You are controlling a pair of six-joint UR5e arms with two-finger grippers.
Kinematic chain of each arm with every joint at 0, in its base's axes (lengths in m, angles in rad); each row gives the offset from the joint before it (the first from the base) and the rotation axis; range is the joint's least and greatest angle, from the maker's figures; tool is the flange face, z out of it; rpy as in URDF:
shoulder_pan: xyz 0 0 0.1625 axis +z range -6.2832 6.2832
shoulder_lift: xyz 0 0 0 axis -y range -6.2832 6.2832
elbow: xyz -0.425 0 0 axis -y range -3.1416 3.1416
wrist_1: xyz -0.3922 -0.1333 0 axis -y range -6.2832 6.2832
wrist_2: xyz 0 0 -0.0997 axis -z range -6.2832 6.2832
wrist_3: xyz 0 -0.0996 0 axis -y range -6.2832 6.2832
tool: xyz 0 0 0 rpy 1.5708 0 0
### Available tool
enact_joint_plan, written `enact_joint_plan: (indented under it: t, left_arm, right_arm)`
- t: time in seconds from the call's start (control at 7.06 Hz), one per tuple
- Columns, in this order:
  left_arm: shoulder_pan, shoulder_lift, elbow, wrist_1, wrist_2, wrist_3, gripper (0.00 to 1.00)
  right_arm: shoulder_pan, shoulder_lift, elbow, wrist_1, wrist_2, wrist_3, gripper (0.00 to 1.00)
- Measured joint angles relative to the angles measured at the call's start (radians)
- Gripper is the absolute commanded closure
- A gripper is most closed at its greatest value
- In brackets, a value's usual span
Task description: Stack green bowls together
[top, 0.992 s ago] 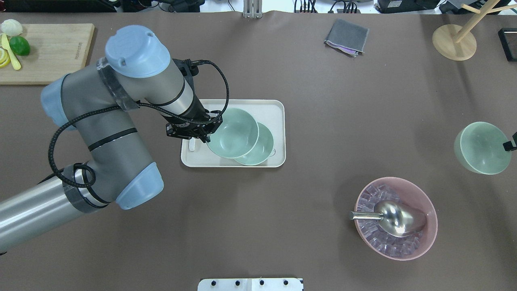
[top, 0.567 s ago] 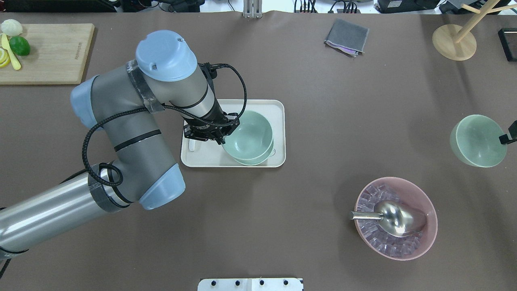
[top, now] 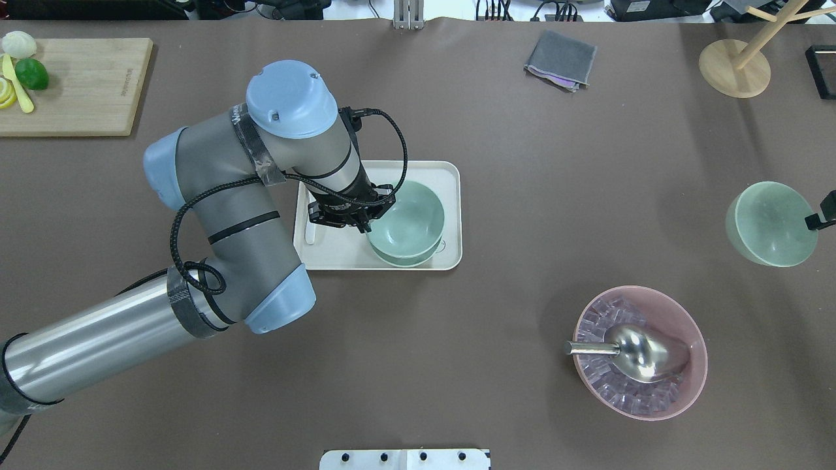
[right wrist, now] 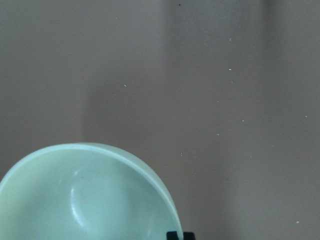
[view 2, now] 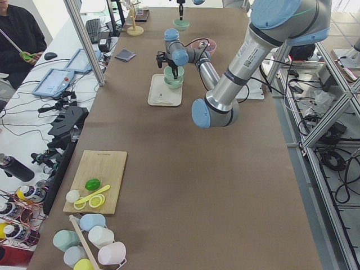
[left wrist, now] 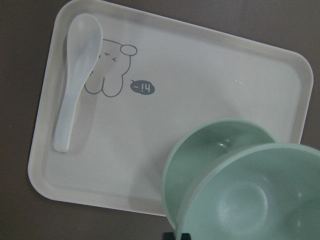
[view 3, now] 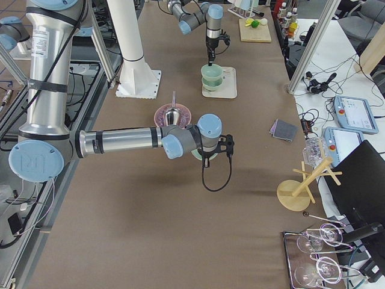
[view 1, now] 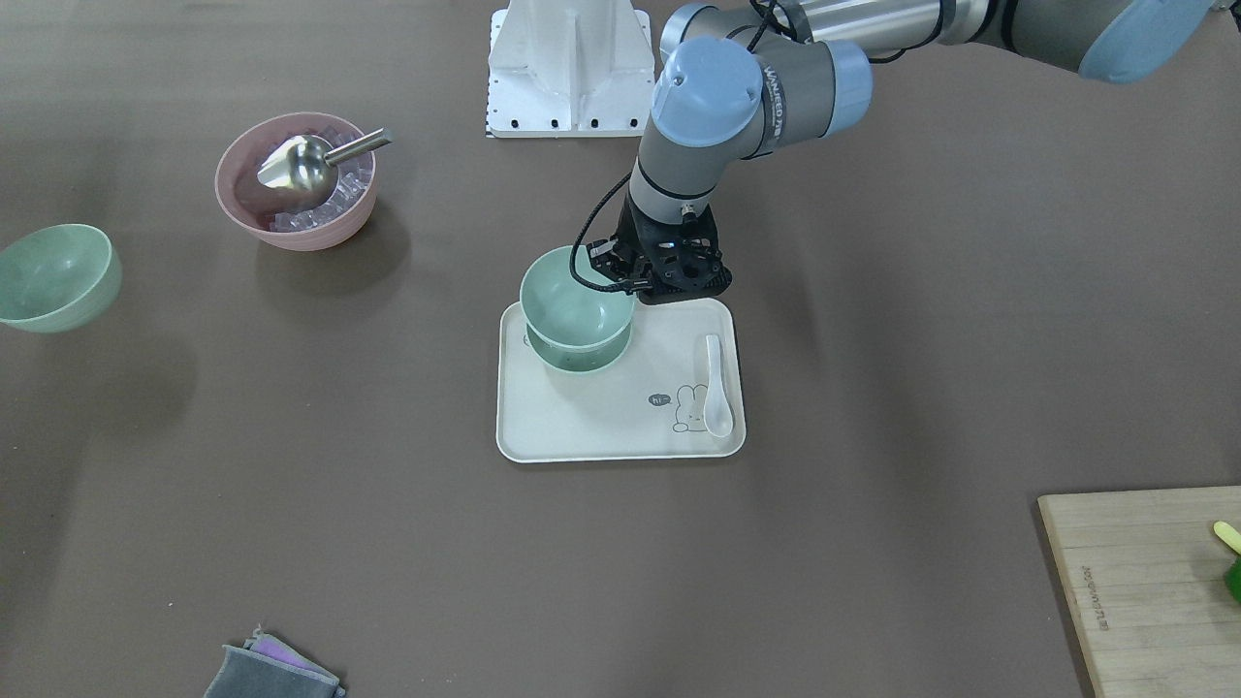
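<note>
Left gripper [top: 361,224] clamps the upper bowl [top: 408,212] by its rim, over the lower bowl [left wrist: 210,150] at the tray's [top: 450,173] near right corner. Right gripper [top: 820,219] grips the third bowl [top: 771,224], raised, near the desk's [top: 522,294] right edge.

A cream tray [view 1: 601,422] sits mid-table, a rabbit drawing [view 1: 690,414] in one corner; a white spoon [view 1: 715,386] lies along its short edge, just beside the rabbit; a pink bowl [top: 684,321] of ice cubes [top: 610,386] holds a metal scoop [top: 643,352], handle over the rim; a folded grey cloth [top: 560,57] lies near the table's edge; a wooden board [top: 85,85] carries a lime [top: 31,74] and lemon slices [top: 5,93]; a round-based wooden stand [top: 734,70] occupies a corner.
</note>
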State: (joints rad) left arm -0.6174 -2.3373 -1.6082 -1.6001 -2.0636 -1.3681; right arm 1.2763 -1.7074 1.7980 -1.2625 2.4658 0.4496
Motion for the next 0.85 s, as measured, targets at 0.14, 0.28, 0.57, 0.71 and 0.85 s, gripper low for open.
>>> enact_joint_plan:
  t: [0.14, 0.28, 0.57, 0.71, 0.85]
  left_arm:
    - [0.0, 0.0, 0.015, -0.014, 0.0, 0.0, 1.0]
    - [0.003, 0.0, 0.023, -0.021, -0.001, 0.001, 1.0]
    - [0.012, 0.0, 0.03, -0.024, -0.001, 0.004, 1.0]
    - [0.014, 0.0, 0.032, -0.025, -0.001, 0.005, 1.0]
    - [0.014, 0.0, 0.034, -0.025, -0.001, 0.007, 1.0]
  right_arm:
    - [0.0, 0.001, 0.0, 0.0, 0.0, 0.001, 1.0]
    - [0.0, 0.001, 0.001, 0.0, 0.0, 0.002, 1.0]
    - [0.0, 0.0, 0.001, 0.001, -0.001, 0.003, 1.0]
    - [0.0, 0.0, 0.003, 0.001, -0.001, 0.003, 1.0]
    - [0.0, -0.001, 0.004, 0.001, -0.001, 0.003, 1.0]
